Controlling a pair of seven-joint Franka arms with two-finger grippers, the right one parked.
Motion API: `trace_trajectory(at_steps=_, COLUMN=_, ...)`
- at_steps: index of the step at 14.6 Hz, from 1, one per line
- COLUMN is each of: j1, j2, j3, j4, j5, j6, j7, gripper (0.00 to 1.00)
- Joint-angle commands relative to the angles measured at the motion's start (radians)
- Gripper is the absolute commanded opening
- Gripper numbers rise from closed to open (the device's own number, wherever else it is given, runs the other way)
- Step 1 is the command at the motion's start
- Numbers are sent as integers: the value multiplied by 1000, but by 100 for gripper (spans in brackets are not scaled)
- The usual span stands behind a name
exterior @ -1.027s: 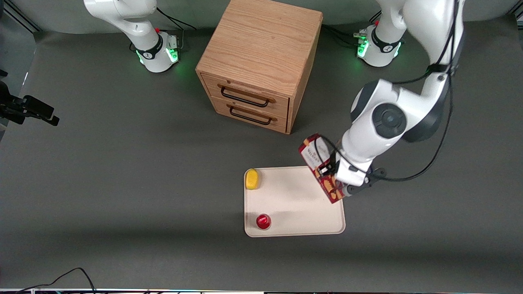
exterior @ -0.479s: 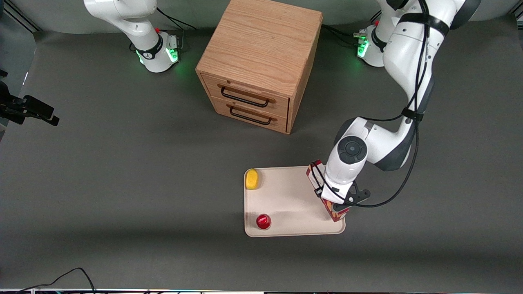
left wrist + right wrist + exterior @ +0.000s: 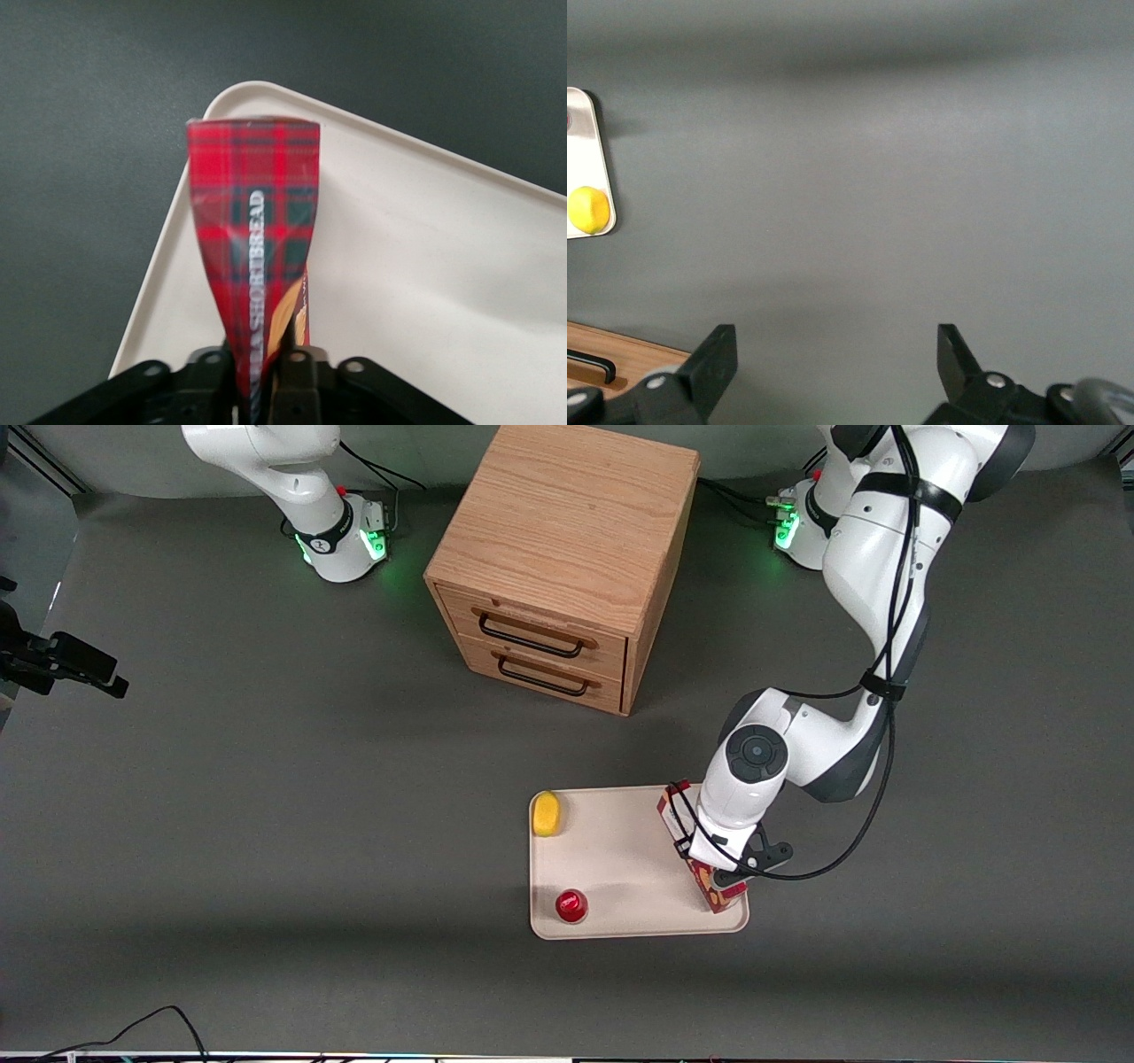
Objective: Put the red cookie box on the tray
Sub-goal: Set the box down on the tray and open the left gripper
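Note:
The red cookie box (image 3: 713, 892) is a long dark-red tartan carton with tan cookie pictures. My left gripper (image 3: 716, 856) is shut on it and holds it over the working arm's end of the cream-white tray (image 3: 620, 850), low above or on the tray floor. The arm's wrist hides the box's middle in the front view. In the left wrist view the box (image 3: 255, 239) runs lengthways away from the gripper (image 3: 270, 376), pinched between both fingers, over a rounded corner of the tray (image 3: 425, 257).
A yellow lemon-like fruit (image 3: 547, 814) lies on the tray's corner nearest the drawer cabinet. A small round red can (image 3: 571, 905) stands on the tray's corner nearest the front camera. A wooden two-drawer cabinet (image 3: 563, 558) stands farther from the camera.
My left gripper has carried the box from above the tray's rim down and toward the front camera, onto the tray's end, and the box now looks lower and more upright.

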Motion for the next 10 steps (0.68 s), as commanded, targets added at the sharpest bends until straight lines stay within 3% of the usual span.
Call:
trace_trajectory(at_steps=1, j1=-6, j2=0, j3=0, j4=32, j5=10, j6=-17, j7=-18, gripper=100)
trace_trajectory(at_steps=5, j1=4, j2=-68, j3=-47, j4=105, j5=-14, j6=-308, j7=-6, gripper=100)
trace_trajectory(at_steps=8, j1=12, j2=-151, j3=-49, j4=197, j5=-138, j6=-582, j7=117, gripper=100)
trace_trajectory(at_steps=10, j1=52, j2=-241, j3=-35, j4=205, j5=-174, j6=-744, j7=272, gripper=100)
